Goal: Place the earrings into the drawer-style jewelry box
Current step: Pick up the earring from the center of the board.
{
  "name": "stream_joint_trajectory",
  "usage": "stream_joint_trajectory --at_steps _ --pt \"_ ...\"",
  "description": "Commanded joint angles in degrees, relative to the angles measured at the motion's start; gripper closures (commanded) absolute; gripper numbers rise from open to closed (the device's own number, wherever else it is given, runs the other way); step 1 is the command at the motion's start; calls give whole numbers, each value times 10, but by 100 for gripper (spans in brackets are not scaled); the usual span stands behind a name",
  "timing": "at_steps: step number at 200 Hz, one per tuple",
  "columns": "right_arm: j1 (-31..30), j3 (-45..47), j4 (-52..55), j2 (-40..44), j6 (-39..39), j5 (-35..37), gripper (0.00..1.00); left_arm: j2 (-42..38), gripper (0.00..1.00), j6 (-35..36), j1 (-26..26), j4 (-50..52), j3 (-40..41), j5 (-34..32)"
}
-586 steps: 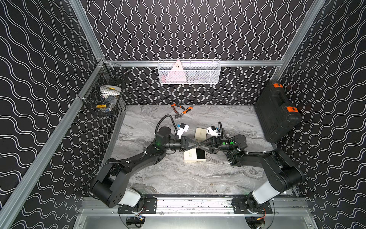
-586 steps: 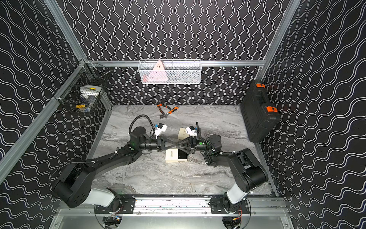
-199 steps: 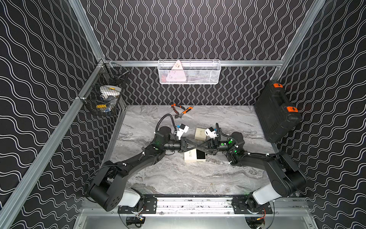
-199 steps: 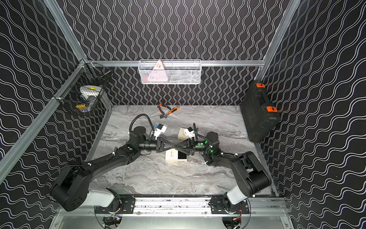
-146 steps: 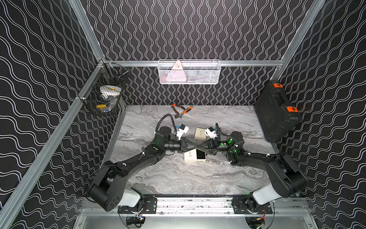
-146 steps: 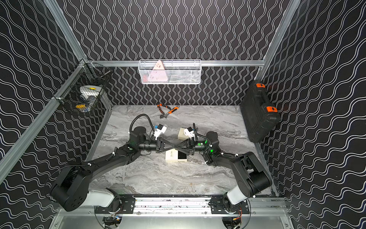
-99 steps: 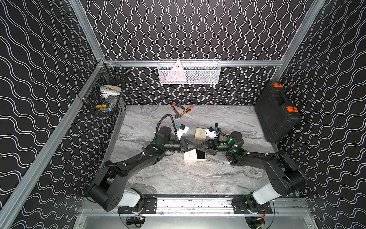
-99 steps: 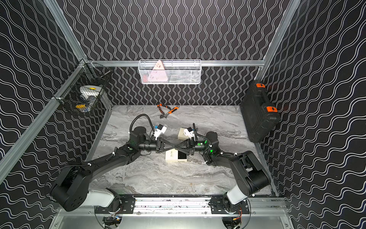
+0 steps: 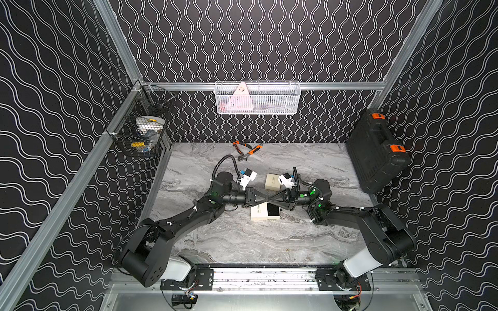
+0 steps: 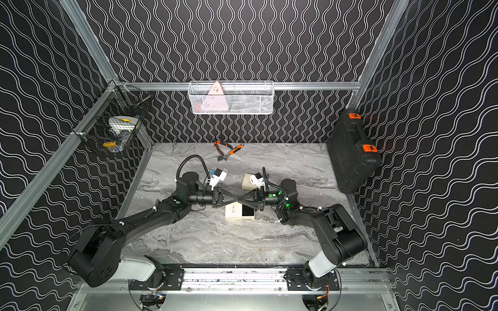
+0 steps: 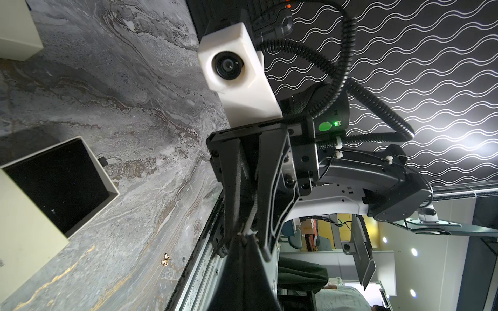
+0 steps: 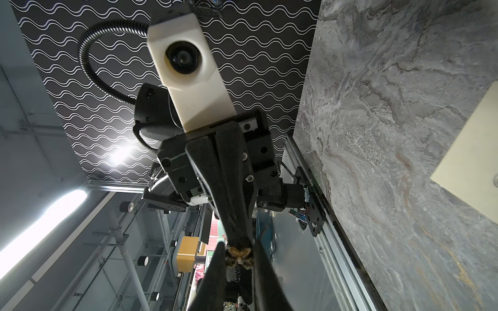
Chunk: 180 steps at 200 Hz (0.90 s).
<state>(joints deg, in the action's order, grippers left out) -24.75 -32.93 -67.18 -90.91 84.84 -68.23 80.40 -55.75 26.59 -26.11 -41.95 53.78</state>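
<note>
As your left pincer point(image 12: 237, 241) clamps a tiny gold earring point(image 12: 238, 253) at its tips, the right pincer point(image 12: 238, 269) straddles it, jaws slightly apart, likely for a handover. Near them, the cream card jewelry box point(image 9: 258, 213) has its black-lined drawer point(image 9: 273, 210) open to receive it. A second earring point(image 11: 165, 259) glints on the marble table point(image 9: 242, 242).

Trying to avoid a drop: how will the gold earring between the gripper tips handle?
Probably near weightless: the gold earring is a speck at the tip of the shut left gripper. Likely slippery, being glinting metal, so easily lost. Probably stiff, not drooping.
</note>
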Motion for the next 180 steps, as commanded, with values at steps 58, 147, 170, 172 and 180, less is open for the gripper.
stream_joint_trajectory --at_steps 58,147,170,172,180 --pt "22 -3 209 44 -138 1 88 -40 23 120 -4 162 -32 -24" --pt "-4 -250 970 20 -591 314 88 -34 1 234 -25 340 -56 -164" --pt "-32 -310 1029 -20 -612 400 89 -19 1 262 -26 384 -72 -194" --pt "-34 -314 1032 -24 -613 405 89 -18 1 264 -26 386 -73 -196" --pt "-40 -334 1042 -39 -616 425 90 -13 1 266 -27 395 -75 -203"
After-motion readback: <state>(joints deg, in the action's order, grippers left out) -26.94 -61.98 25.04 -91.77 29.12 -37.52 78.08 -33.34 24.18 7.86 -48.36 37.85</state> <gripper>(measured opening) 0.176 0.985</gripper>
